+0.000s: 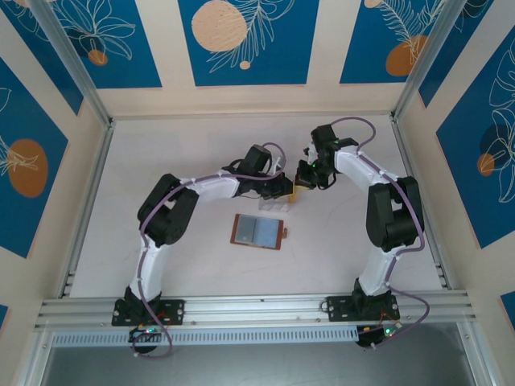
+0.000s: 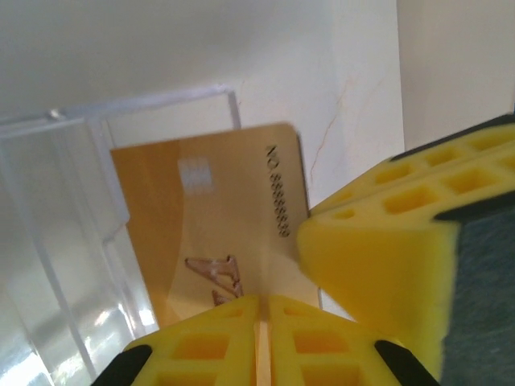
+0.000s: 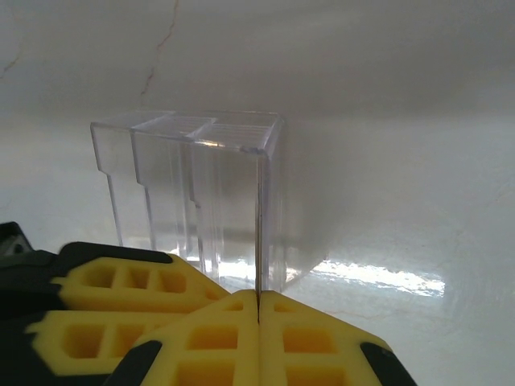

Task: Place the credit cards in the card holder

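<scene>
the left end effector (image 2: 263, 310) is slightly open near one edge of a gold credit card (image 2: 213, 225), and the right end effector (image 3: 258, 310) looks pinched tight on the same card from the side, so the card sits between the right fingertips. if the left arm bumps it, the card could bend or twist out of a grip. the clear plastic box (image 3: 193, 185) stands just beyond the fingertips and could be knocked. the card holder (image 1: 257, 232) lies open on the worktop (image 1: 161, 161), back toward the arm bases.
</scene>
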### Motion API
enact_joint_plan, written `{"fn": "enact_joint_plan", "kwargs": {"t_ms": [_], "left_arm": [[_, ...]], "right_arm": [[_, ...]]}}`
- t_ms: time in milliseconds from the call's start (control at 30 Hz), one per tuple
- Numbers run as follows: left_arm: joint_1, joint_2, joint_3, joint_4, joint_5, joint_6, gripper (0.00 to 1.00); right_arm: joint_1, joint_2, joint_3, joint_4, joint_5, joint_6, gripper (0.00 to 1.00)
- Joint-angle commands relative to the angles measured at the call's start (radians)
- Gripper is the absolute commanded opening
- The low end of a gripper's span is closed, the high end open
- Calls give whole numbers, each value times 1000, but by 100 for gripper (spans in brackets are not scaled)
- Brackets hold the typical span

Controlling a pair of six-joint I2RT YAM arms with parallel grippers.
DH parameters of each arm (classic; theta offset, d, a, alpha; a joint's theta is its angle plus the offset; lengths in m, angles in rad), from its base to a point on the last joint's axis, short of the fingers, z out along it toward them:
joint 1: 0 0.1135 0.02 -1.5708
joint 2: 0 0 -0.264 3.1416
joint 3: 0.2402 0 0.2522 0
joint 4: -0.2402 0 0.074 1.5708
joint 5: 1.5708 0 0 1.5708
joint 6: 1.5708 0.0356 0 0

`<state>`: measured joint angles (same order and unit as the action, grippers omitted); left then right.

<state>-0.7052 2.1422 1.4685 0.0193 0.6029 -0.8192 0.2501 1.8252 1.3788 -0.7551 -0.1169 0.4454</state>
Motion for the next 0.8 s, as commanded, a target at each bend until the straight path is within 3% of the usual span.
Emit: {"fn": "enact_joint_plan", "kwargs": {"t_ms": [0, 367, 767], "left_arm": [[-16, 5, -35, 31, 17, -20, 11], [-33, 45, 16, -112, -109, 69, 10], [-34, 68, 23, -151, -155, 95, 10]], "right_arm": [[-8, 8, 0, -11, -39, 18, 0], [-18, -23, -14, 8, -107, 23, 4], [-24, -49, -24, 10, -132, 21, 11]]}}
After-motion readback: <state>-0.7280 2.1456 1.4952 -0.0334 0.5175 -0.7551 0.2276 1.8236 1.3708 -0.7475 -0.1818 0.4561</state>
